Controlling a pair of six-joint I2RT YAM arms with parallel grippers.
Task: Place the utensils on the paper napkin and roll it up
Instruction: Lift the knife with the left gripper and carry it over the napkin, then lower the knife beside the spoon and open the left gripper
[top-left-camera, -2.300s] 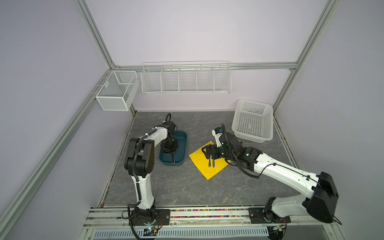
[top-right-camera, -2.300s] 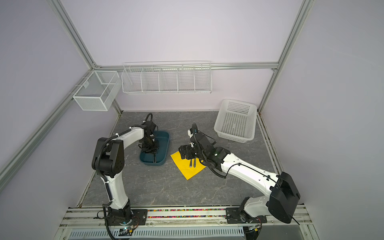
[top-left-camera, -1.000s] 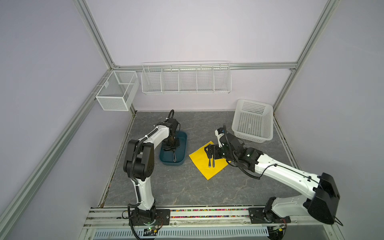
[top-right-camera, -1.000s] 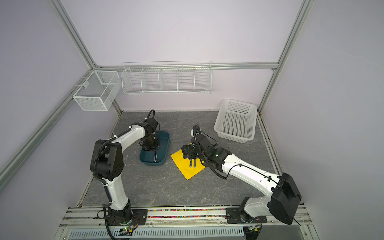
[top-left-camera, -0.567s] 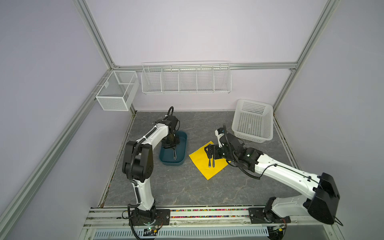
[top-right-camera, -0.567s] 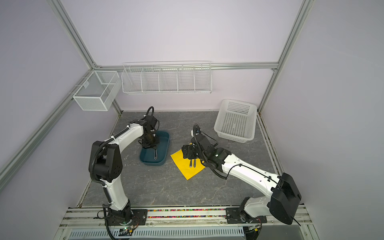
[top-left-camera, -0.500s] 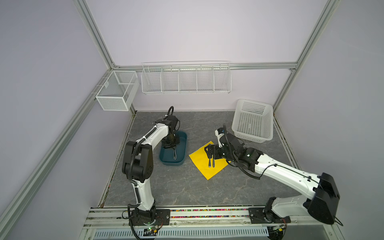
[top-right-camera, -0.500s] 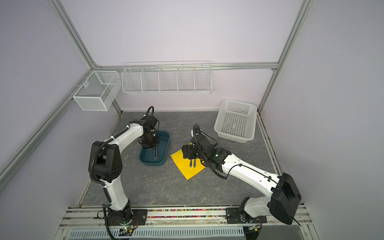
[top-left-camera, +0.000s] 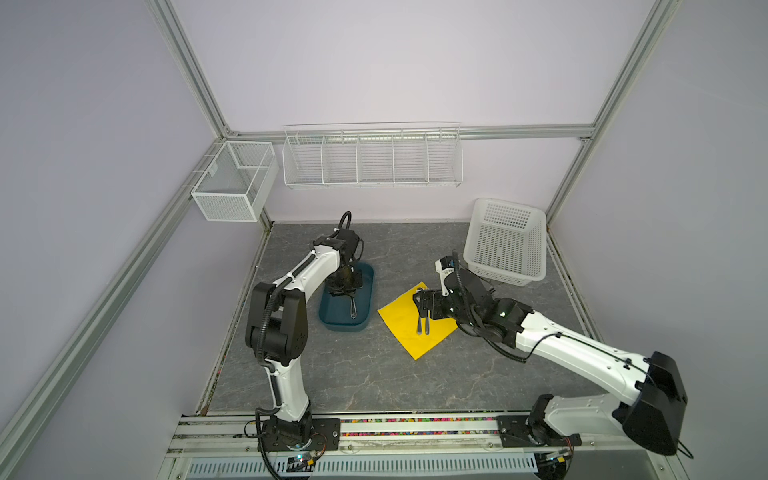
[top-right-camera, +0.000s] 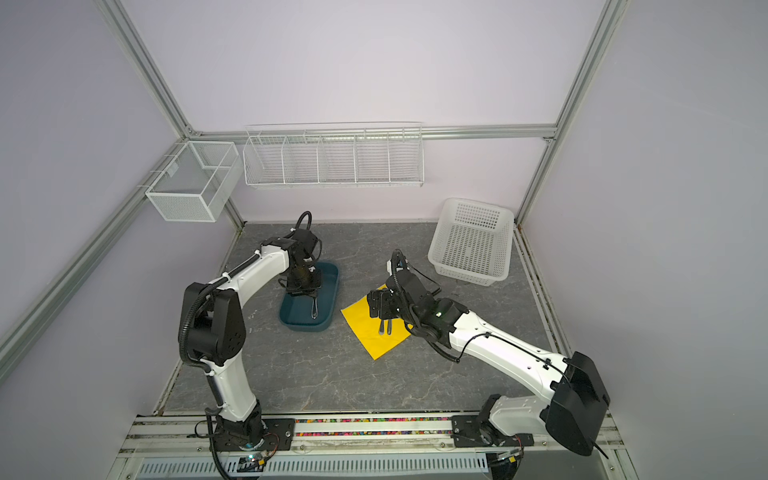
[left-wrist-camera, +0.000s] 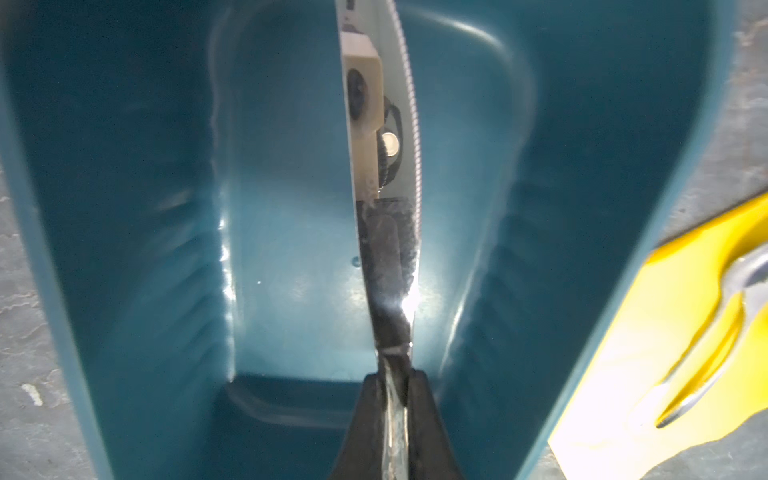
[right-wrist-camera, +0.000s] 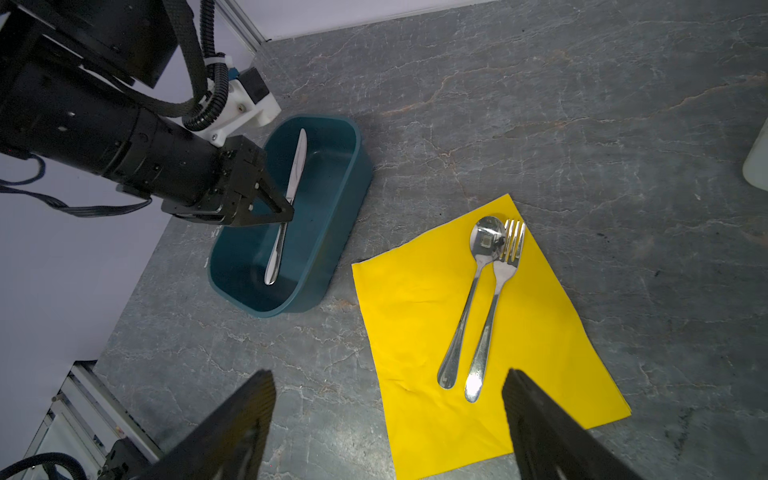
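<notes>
My left gripper (right-wrist-camera: 286, 209) is closed tight on the middle of the slim, mirror-smooth knife (right-wrist-camera: 296, 166), inside the oval teal plastic tub (right-wrist-camera: 347, 195). My right gripper (right-wrist-camera: 388, 374) stands wide open and holds nothing. Just beside the tub, the thin yellow paper napkin (right-wrist-camera: 415, 299) lies flat on the veined grey bench (right-wrist-camera: 540, 104) and carries the shiny spoon (right-wrist-camera: 469, 299) and fork (right-wrist-camera: 496, 291), side by side.
</notes>
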